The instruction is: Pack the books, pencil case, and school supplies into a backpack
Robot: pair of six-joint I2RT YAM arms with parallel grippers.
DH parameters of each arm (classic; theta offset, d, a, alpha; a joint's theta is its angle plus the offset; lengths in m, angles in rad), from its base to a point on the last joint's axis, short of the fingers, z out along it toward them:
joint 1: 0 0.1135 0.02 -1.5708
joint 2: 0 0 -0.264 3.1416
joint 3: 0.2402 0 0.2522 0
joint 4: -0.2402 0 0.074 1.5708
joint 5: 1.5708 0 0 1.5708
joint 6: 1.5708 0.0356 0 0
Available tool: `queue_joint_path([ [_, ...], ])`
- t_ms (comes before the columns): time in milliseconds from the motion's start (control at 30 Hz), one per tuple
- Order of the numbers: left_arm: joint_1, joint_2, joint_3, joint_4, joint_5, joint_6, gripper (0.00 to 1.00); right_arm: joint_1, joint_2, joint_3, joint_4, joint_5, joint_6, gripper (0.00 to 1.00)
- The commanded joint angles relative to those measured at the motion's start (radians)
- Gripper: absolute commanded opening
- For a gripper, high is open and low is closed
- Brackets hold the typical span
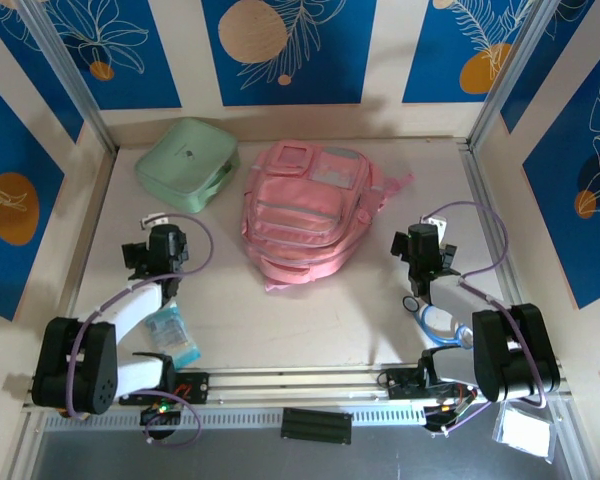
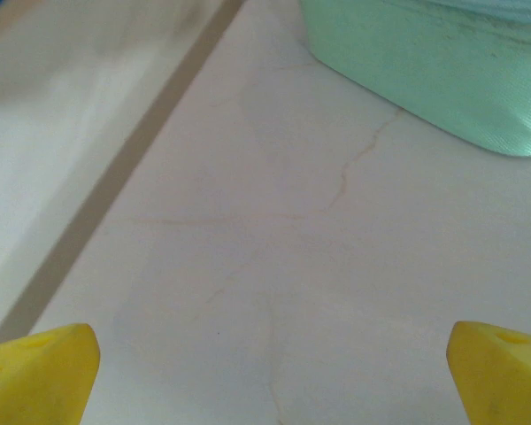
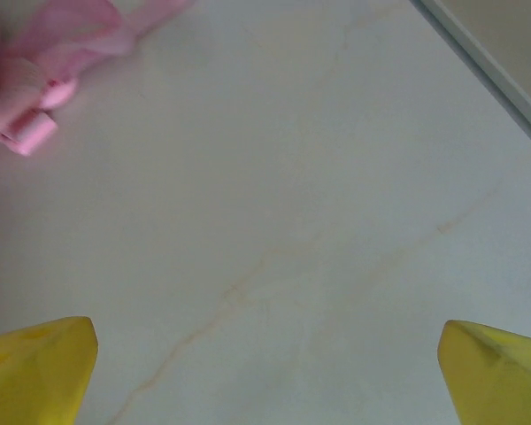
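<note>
1. The backpack (image 1: 305,215) lies flat mid-bench (image 1: 330,310), its long axis running away from the arms.
2. The left tool (image 2: 270,381) is spread and empty, with the mint-green case (image 2: 425,62) just ahead and the backpack to its right.
3. The right tool (image 3: 265,376) is spread and empty. A pink strap (image 3: 35,97) lies ahead-left, so this arm looks nearer.

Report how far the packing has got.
Done: nothing that I can see. The pink backpack lies flat on the table and looks shut. In hand: nothing. The left gripper and the right gripper are both open and hold nothing. Left: opening the backpack and all of the packing.
</note>
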Motion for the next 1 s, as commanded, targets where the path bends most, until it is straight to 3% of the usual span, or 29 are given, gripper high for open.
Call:
queue_joint_path([
  [0,0.037,0.008,-0.077,0.254,0.222,0.063,0.99,-0.015,-0.005,-0.003,0.123,-0.071,-0.056,0.99],
  [167,0.064,0.046,-0.181,0.56,0.396,0.07,0.99,-0.043,-0.011,-0.058,0.28,-0.198,-0.099,0.99],
  [367,0.07,0.148,-0.14,0.628,0.501,0.086,0.99,-0.052,-0.003,-0.084,0.359,-0.245,-0.126,0.99],
  [667,0.071,0.284,-0.131,0.749,0.522,0.081,0.99,-0.146,0.119,-0.069,0.505,-0.374,-0.088,0.99],
  [767,0.071,0.335,-0.13,0.799,0.514,0.082,0.99,-0.136,0.182,-0.072,0.582,-0.405,-0.113,0.99],
  [967,0.071,0.331,-0.106,0.743,0.509,0.082,1.0,-0.091,0.279,-0.049,0.642,-0.392,-0.168,0.99],
])
